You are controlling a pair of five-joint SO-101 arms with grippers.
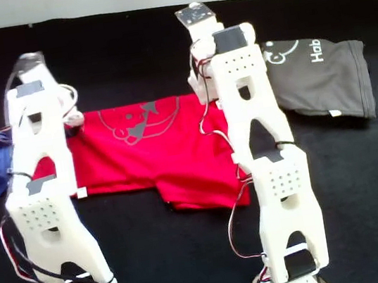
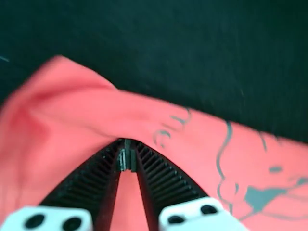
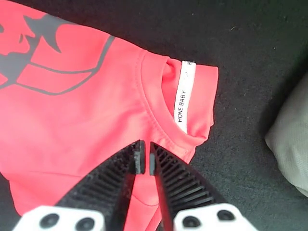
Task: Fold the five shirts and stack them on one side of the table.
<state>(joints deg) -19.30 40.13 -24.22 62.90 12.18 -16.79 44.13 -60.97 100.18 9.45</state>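
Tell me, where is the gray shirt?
In the high view the gray shirt lies on the table's right side, just right of the right arm and the red shirt.

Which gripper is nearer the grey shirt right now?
Right. The right gripper is at the collar of the red shirt, beside the grey shirt. The left gripper is at the red shirt's opposite end, farther away.
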